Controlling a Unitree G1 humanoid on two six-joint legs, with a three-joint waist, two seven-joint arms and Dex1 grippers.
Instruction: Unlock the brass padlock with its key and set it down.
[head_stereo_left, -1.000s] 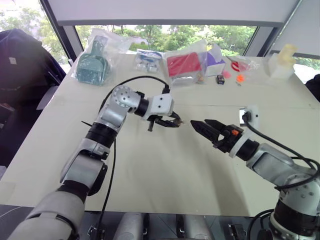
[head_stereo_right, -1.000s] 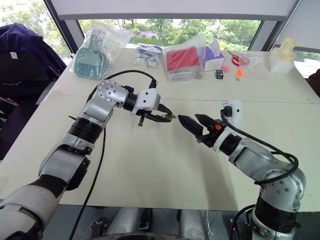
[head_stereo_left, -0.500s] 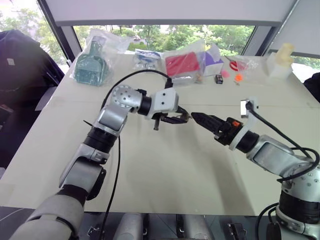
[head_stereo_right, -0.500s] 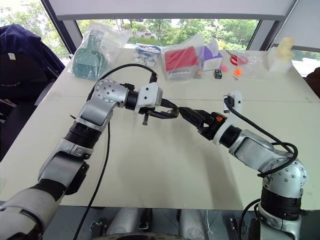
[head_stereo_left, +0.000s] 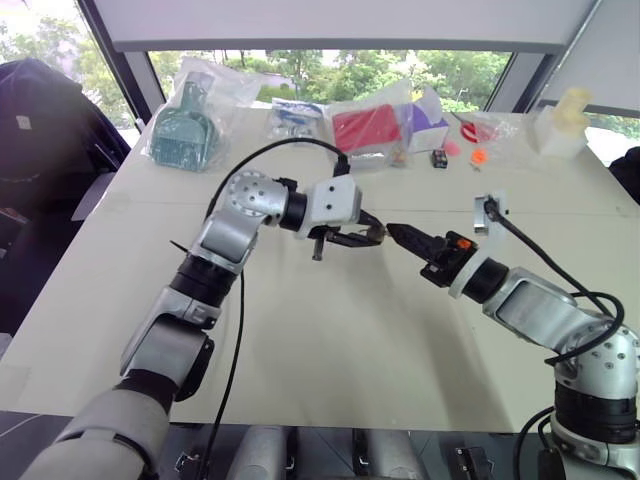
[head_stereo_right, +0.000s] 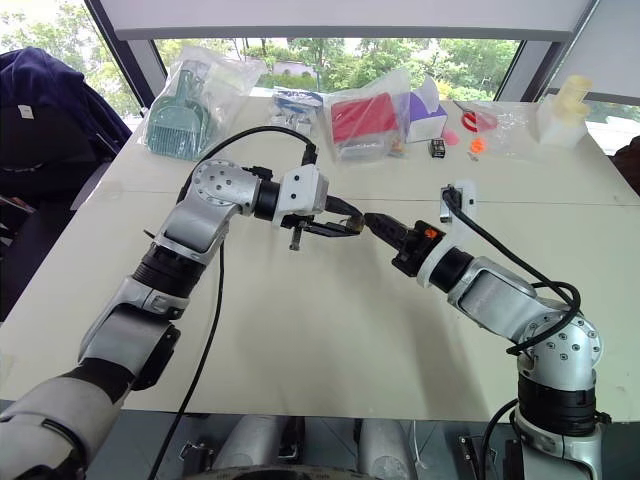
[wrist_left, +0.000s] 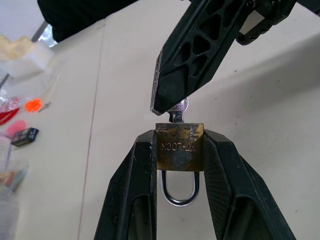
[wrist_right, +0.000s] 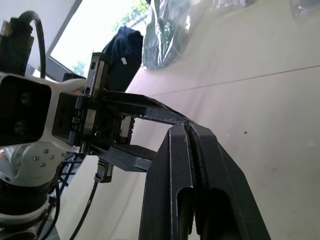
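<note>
The brass padlock (wrist_left: 180, 146) is clamped between the fingers of my left gripper (head_stereo_left: 370, 237), which is shut on its body above the middle of the table. Its silver shackle (wrist_left: 179, 189) points back toward the wrist. A small silver key (wrist_left: 180, 106) sticks out of the padlock's far end. My right gripper (head_stereo_left: 393, 231) comes in from the right, roughly level, and meets the left gripper tip to tip. Its fingers (wrist_right: 189, 131) are shut together, pinching the key's head.
Along the far edge of the table (head_stereo_left: 330, 340) lie a bagged teal item (head_stereo_left: 185, 128), a bagged red item (head_stereo_left: 365, 128), a purple box (head_stereo_left: 428, 120), a small black box (head_stereo_left: 440, 158), orange and pink bits (head_stereo_left: 478, 155) and a cream object (head_stereo_left: 565, 118). A dark jacket (head_stereo_left: 40, 130) hangs at the left.
The right gripper has gone from open to shut and closed the small gap to the left gripper, now pinching the key. The left gripper still holds the padlock.
</note>
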